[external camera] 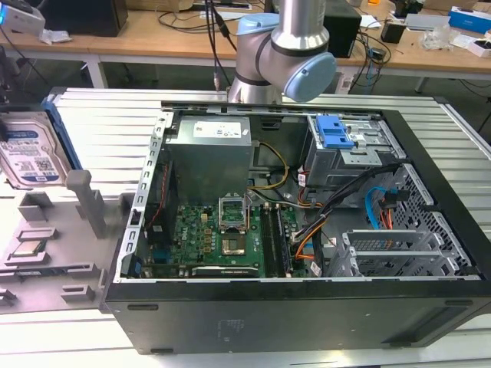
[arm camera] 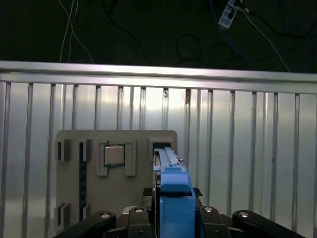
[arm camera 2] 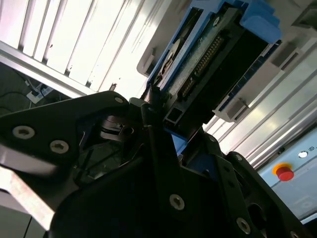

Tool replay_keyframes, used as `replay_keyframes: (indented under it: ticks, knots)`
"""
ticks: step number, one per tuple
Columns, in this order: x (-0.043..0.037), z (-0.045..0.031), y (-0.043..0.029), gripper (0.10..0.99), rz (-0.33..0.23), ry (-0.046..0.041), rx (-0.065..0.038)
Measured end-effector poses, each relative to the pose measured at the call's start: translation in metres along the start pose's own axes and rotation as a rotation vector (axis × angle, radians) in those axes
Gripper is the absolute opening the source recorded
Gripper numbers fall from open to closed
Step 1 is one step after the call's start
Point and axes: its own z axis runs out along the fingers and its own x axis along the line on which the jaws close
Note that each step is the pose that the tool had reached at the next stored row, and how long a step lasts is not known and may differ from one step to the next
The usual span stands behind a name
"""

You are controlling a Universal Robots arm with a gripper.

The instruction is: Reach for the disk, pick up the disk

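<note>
The fingers of my gripper (arm camera: 173,193) are pinching the flat silver metal disk with a blue plastic frame (external camera: 27,149), holding it on edge above the grey slotted fixture plate (external camera: 46,257), near the open black computer case (external camera: 307,322).

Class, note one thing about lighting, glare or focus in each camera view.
Exterior view: even room light, the disk clearly lit. Second wrist view: the slatted table is washed out white, the claw a dark, blurred mass close up. First wrist view: glare patches on that table, the floor beyond nearly black.
</note>
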Motion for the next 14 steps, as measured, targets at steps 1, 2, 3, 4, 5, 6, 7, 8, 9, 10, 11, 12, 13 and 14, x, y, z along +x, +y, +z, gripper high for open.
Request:
replay_keyframes:
  ticks: [1,2,3,4,5,6,7,8,9,10,11,12,13,14]
  knots:
    - [0.0,-0.0038,0.0002,0.365,0.0,0.0,0.0]
    - [0.0,-0.0064,0.0003,0.365,0.0,0.0,0.0]
    - [-0.0001,-0.0084,0.0003,0.365,0.0,0.0001,0.0]
    - [-0.0001,-0.0101,0.0004,0.365,0.0,0.0001,0.0]
    - [-0.0001,-0.0127,0.0005,0.365,0.0,0.0,0.0]
    - [-0.0001,-0.0152,0.0006,0.365,0.0,0.0001,0.0]
    - [-0.0001,-0.0169,0.0006,0.365,0.0,0.0,0.0]
    - [-0.0002,-0.0193,0.0007,0.365,0.0,0.0,0.0]
    - [-0.0002,-0.0211,0.0008,0.365,0.0,0.0,0.0]
    - [-0.0002,-0.0237,0.0009,0.365,0.0,0.0,0.0]
    - [-0.0002,-0.0265,0.001,0.365,0.0,0.0001,0.0]
    - [-0.0002,-0.0281,0.001,0.365,0.0,0.0001,0.0]
    - [-0.0003,-0.0296,0.0011,0.365,0.0,0.0,0.0]
    - [-0.0003,-0.0313,0.0012,0.365,0.0,0.0,0.0]
